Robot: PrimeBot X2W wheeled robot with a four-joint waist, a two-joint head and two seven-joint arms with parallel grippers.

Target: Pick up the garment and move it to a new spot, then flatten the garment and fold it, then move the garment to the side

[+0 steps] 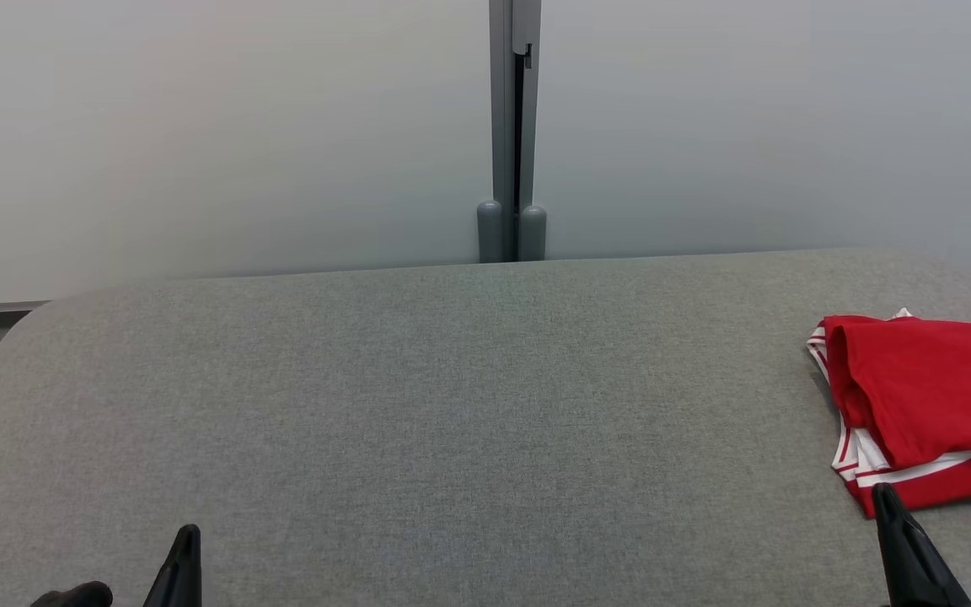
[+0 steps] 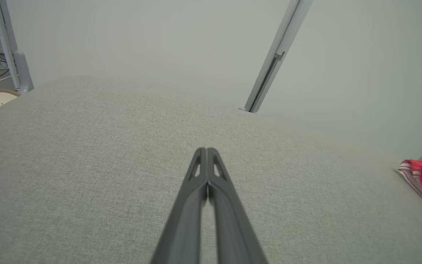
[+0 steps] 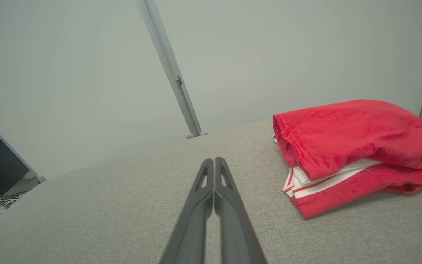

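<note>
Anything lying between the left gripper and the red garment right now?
No. In the head view the grey surface is bare from the left gripper across to the red garment.

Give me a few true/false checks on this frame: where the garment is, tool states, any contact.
1. The red garment lies folded at the right end of the grey padded table. True.
2. The left tool is open. False: its fingers are pressed together with nothing between them.
3. The right tool grips the garment. False: it is shut on nothing, and the right wrist view shows it beside the garment, apart from it.
4. The garment has white bands with red stripes along its edges. True.
5. The garment lies nearer the left tool. False: it lies close to the right tool.
</note>
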